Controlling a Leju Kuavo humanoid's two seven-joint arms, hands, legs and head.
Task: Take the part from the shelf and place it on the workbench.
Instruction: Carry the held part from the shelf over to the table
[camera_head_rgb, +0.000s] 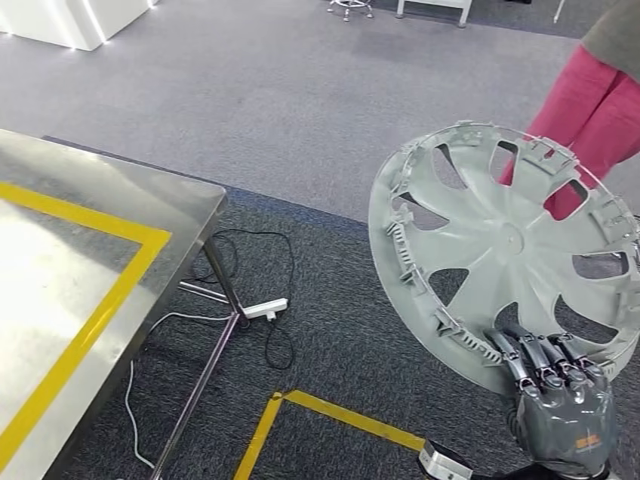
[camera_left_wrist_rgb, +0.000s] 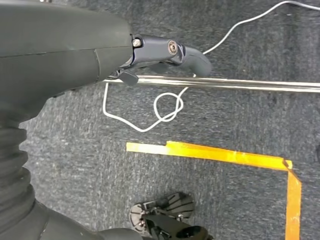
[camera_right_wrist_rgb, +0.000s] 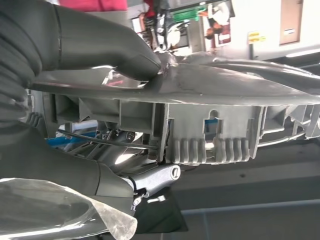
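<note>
A large grey wheel cover (camera_head_rgb: 502, 250), the part, is held up in the air at the right of the head view, its ribbed inner side toward me. My right hand (camera_head_rgb: 555, 395) grips its lower rim, fingers hooked over the edge. In the right wrist view the thumb (camera_right_wrist_rgb: 109, 47) presses one face of the cover's rim (camera_right_wrist_rgb: 211, 130) and the fingers lie on the other. The steel workbench (camera_head_rgb: 151, 205) with yellow tape lines stands at the left. My left hand (camera_left_wrist_rgb: 166, 52) hangs above the carpet with nothing in it, fingers stretched out.
A person in pink trousers (camera_head_rgb: 585, 105) stands behind the cover at the upper right. Under the workbench a white power strip (camera_head_rgb: 264, 309) and cables lie on the carpet. Yellow floor tape (camera_head_rgb: 340, 415) marks a corner near my feet.
</note>
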